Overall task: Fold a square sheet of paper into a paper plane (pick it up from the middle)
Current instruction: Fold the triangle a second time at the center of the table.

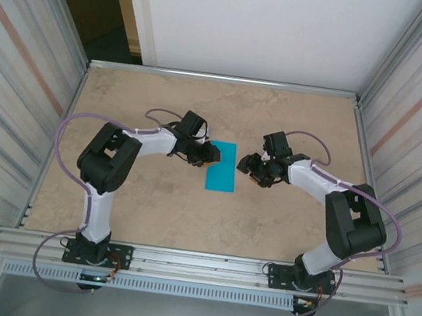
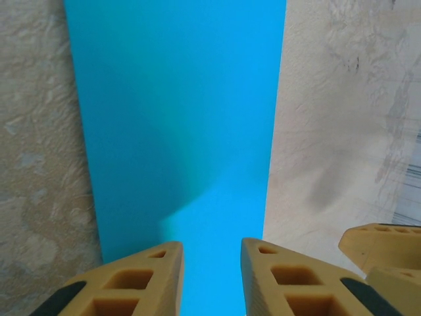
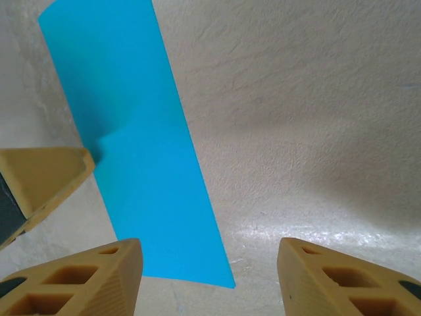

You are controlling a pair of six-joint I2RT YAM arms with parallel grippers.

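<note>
The sheet of paper (image 1: 223, 167) lies flat near the middle of the desk (image 1: 149, 204), showing as a narrow turquoise rectangle with its long sides running from near to far; whether it is folded double cannot be told. Its surface is smooth and matte, with only a soft shadow across it in the left wrist view. The left hand (image 1: 210, 155) sits at the paper's left long edge, towards the far half, reaching in from the left. In the left wrist view its two tan fingers (image 2: 141, 280) stand only a little apart, with a narrow gap through which the blue shows, and both tips lie over the sheet; whether they press on it cannot be told, and they hold nothing. The right hand (image 1: 247, 168) is just to the right of the paper, beside its right long edge. In the right wrist view its fingers (image 3: 99, 276) are spread wide and empty, one tip at the edge of the sheet and the other over bare desk, with a corner of the paper between them. The two hands face each other across the sheet, close together. The desk is a mottled beige surface, fenced left and right by ribbed metal walls (image 1: 20, 60).
</note>
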